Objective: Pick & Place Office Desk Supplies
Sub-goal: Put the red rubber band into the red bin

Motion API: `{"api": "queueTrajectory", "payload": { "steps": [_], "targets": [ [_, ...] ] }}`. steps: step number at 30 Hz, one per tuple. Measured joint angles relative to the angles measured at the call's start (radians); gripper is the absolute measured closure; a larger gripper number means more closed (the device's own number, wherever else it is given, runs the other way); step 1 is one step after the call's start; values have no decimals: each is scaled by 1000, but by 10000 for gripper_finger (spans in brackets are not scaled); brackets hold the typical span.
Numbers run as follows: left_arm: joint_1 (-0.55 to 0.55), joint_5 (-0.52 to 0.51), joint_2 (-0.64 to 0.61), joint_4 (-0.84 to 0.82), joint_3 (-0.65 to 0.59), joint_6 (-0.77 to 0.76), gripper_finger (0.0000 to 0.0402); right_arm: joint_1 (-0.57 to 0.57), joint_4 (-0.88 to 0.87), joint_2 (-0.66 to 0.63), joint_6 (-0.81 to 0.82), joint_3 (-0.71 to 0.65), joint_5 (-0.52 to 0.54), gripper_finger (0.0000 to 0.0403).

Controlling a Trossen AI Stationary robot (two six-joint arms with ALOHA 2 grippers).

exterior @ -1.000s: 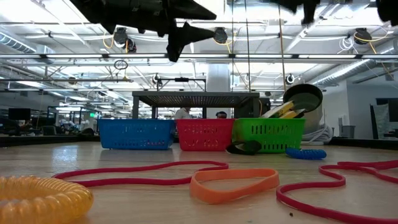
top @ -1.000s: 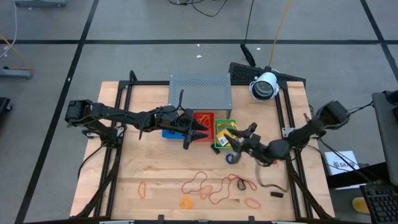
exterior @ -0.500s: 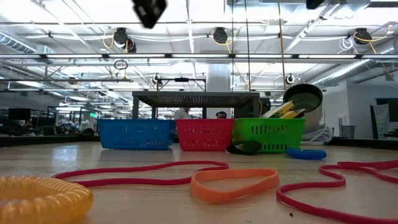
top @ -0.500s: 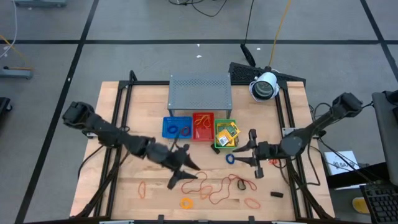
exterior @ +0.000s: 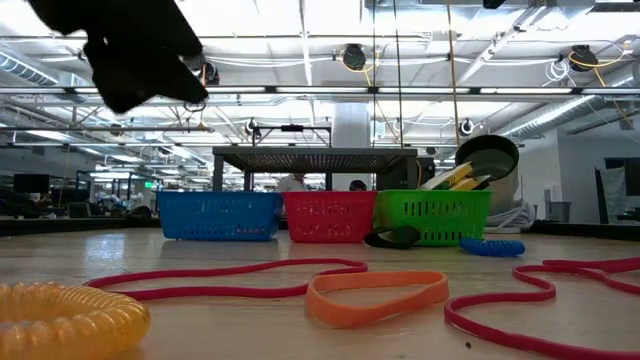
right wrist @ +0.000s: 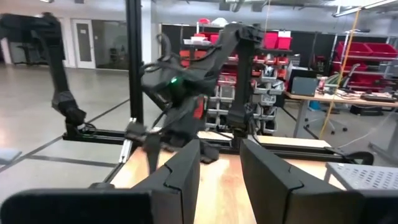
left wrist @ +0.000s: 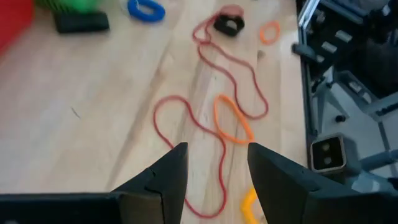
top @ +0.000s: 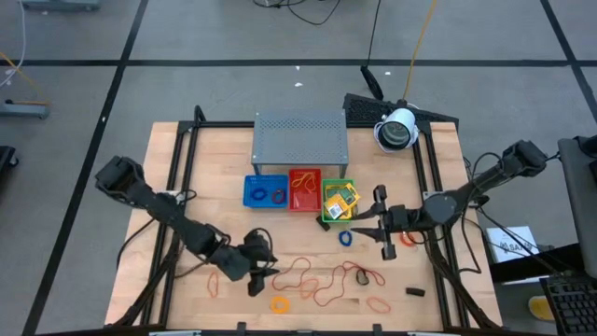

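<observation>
From above, the left gripper [top: 258,276] has swung away from the 3 small plastic trays and now hangs low over the front of the pale wooden table [top: 187,168], fingers apart and empty. That puts it at the next pickup: the tangle of thin red rubber bands [top: 303,273] lies just beside its tips, with a small orange coiled ring [top: 279,303] a little nearer the front edge. The right gripper [top: 380,226] has drawn back from the green tray [top: 339,202] and holds nothing, jaws part open, a small blue ring [top: 346,238] just beside it.

At table height, the left arm is only a dark shape overhead; a flat orange rubber band [exterior: 376,295] and red loops lie untouched in front.

From the left wrist, the 2 dark fingers [left wrist: 171,177] stand apart with a red loop [left wrist: 186,134] between and just ahead of them.

From the right wrist, the fingers [right wrist: 186,171] are apart and empty, facing the left arm.
</observation>
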Motion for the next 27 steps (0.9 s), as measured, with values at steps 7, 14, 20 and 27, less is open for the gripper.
{"api": "queueTrajectory", "payload": {
  "steps": [7,14,20,27],
  "targets": [
    [11,11,164,145,0,-1,227,-22,-18,4,20,0,0,300],
    [25,34,250,167,0,-16,227,-22,-39,5,57,0,0,302],
    [25,37,301,170,0,-21,227,-22,-46,26,72,0,3,303],
    [25,34,328,182,1,14,227,-22,-58,28,87,0,5,303]
  ]
}}
